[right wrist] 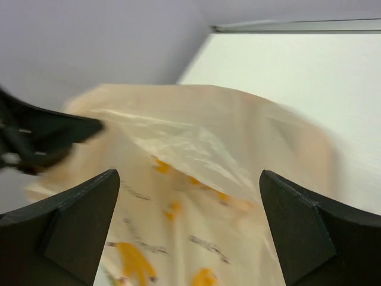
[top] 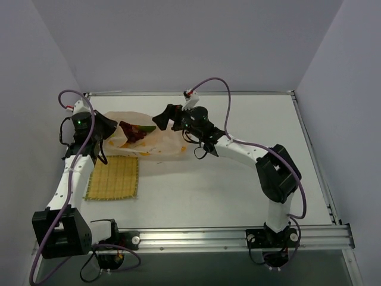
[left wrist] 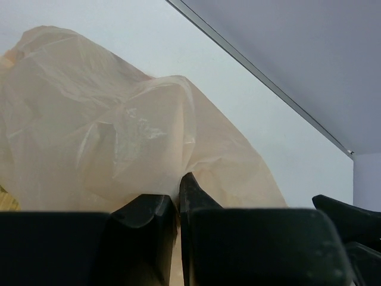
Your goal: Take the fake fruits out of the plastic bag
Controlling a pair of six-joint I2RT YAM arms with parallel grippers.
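Fingers of left gripper (left wrist: 178, 192): clenched on bag (left wrist: 119, 131)
Fingers of right gripper (right wrist: 189, 176): spread, over bag
Grapes (top: 132, 132): in bag

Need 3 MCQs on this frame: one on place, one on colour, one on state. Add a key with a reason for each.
1. Where does the mat lie?
A. On the near side of the bag, by the left arm
B. In the far right corner
C. Under the right arm's base

2. What colour are the bag's bold printed marks?
A. Blue
B. Orange
C. Green

3. How is the right pincer?
A. Open, over the bag
B. Shut on the mat
C. Shut on the bag

Key:
1 A: the top view shows the mat just nearer than the bag, beside the left arm.
2 B: the right wrist view shows orange marks on the plastic.
3 A: its fingers stand wide apart with the bag below them.
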